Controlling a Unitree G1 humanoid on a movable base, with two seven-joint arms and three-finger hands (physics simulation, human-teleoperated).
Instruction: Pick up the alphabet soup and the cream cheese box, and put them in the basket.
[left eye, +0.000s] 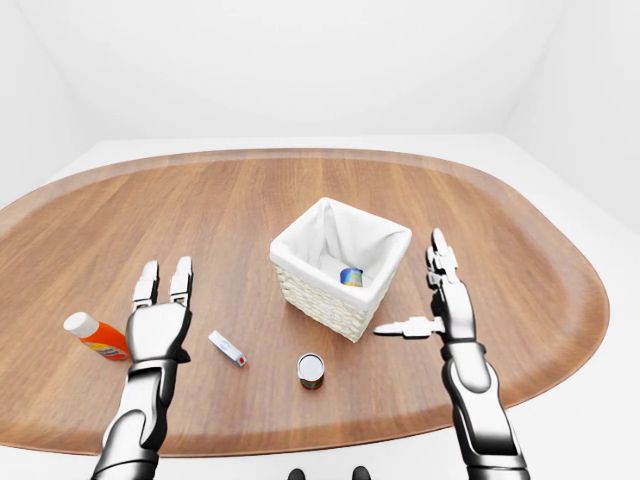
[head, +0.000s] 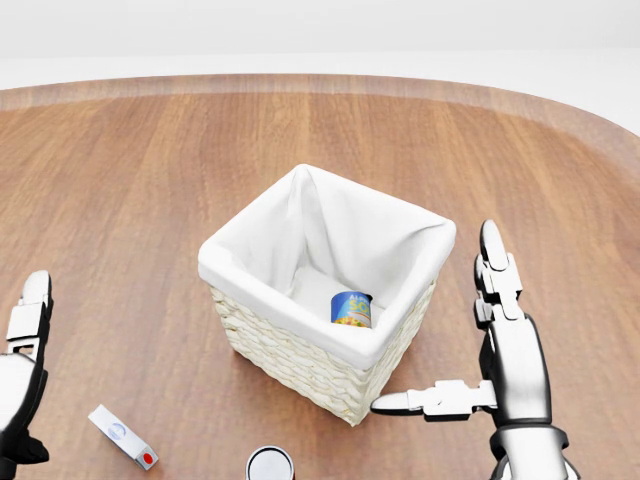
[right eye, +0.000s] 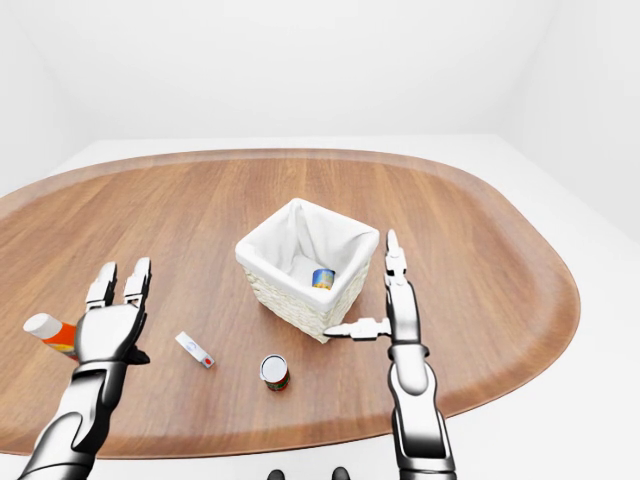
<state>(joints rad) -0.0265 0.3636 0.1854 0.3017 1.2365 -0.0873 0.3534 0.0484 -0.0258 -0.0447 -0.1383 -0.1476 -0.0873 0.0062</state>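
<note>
A wicker basket (head: 300, 365) w/ white cloth lining is seen near the centre of the oval wooden table (left eye: 480, 210). A blue and yellow can, the alphabet soup (head: 351, 309), is seen lying inside the basket on its lined floor, toward the basket's right wall in the head view. The cream cheese box (left eye: 227, 348), a small white box w/ a red spot, is found flat on the table, lower left of the basket and apart from it. A 2nd can (left eye: 311, 370) w/ a pale lid is stood upright just below the basket. An orange bottle (left eye: 95, 336) w/ a white cap is laid at the far left, partly behind the left hand (left eye: 160, 322), whose fingers are held straight, spread and empty. The right hand (head: 505, 350) is held just right of the basket, fingers extended upward, thumb pointed at the basket's lower corner, nothing gripped.
</note>
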